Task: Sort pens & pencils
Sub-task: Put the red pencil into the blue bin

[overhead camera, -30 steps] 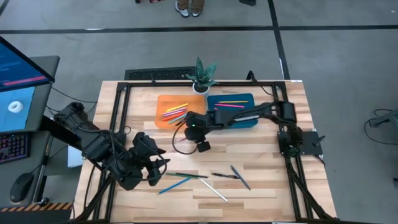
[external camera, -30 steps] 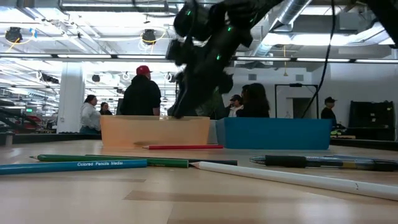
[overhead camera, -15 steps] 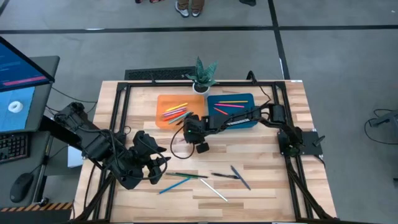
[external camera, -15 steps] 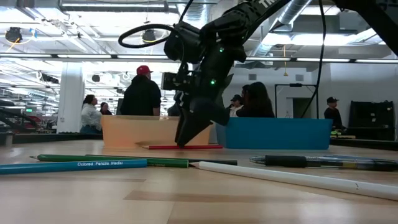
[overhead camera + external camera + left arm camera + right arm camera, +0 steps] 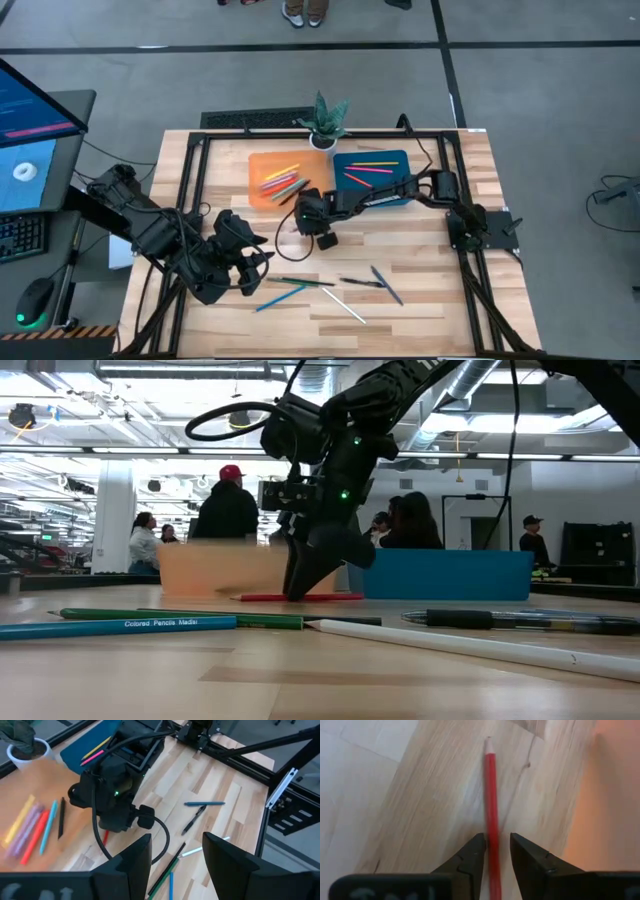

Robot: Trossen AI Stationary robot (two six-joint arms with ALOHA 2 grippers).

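Note:
My right gripper (image 5: 497, 851) is open and low over the table, just in front of the orange tray (image 5: 262, 165). Its fingers stand on either side of a red pencil (image 5: 491, 785) that lies flat on the wood; the low view shows the same red pencil (image 5: 320, 598). Coloured pencils (image 5: 282, 180) lie in the orange tray, and pink and yellow ones (image 5: 365, 170) in the blue tray (image 5: 398, 160). A blue pencil (image 5: 278, 296), a green one (image 5: 305, 283), a white one (image 5: 343, 306) and two pens (image 5: 372, 283) lie loose near the front. My left gripper (image 5: 177, 865) waits open at the near left.
A small potted plant (image 5: 327, 122) stands at the far edge behind the two trays. A black frame (image 5: 195, 180) runs around the table. People stand in the room beyond, seen in the low view. Bare wood lies to the right of the loose pens.
My right gripper has come down from above the orange tray's near edge. Its fingertips have reached table height at the red pencil. The pencil has stayed where it lay.

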